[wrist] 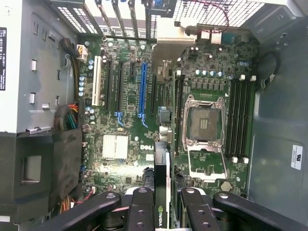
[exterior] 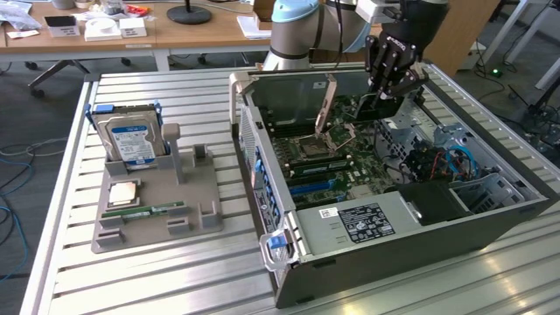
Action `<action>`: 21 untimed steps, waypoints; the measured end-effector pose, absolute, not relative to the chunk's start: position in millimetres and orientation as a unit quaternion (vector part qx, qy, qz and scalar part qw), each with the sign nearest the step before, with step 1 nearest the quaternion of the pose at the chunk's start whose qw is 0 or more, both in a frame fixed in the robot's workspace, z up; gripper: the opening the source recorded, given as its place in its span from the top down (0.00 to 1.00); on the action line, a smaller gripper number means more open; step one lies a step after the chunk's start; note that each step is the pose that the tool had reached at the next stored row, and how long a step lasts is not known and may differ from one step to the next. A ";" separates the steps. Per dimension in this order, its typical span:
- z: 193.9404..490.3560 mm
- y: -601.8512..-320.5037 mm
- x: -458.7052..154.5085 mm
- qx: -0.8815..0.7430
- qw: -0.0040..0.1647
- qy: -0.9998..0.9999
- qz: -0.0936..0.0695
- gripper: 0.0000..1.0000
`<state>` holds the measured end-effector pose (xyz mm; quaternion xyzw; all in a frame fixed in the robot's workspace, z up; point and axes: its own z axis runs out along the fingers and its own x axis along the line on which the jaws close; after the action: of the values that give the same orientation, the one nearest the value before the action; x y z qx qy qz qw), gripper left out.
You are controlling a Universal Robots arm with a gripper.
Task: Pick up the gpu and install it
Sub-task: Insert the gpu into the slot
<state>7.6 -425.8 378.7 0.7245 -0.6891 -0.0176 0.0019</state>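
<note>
End effector [exterior: 391, 82] clamped on the gpu [exterior: 376, 108], card held edge-down over the motherboard [wrist: 125, 120] in the open computer case [exterior: 420, 230]. One blue slot [wrist: 142, 89] and one CPU socket [wrist: 204, 122] lie beneath, on either side. On the table [exterior: 157, 282], the gray holder [exterior: 153, 233] carries one hard drive [exterior: 130, 139], one processor chip [exterior: 120, 192] and one memory stick [exterior: 144, 210].

NVIDIA logo was on gpu [wrist: 162, 179] edge. DELL was printed on motherboard [wrist: 127, 168]. UL mark was on white sticker [wrist: 297, 157], case [wrist: 274, 86] wall.
</note>
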 end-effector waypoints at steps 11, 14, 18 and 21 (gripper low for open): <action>375.6 -425.7 7.6 0.724 0.002 -0.689 -0.018 0.74; 373.8 -425.8 7.6 0.724 0.002 -0.689 -0.018 0.74; 372.4 -425.8 7.6 0.724 0.002 -0.689 -0.018 0.74; 372.3 -425.8 7.6 0.724 0.002 -0.689 -0.018 0.74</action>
<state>7.6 -425.8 372.3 0.7245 -0.6891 -0.0176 0.0019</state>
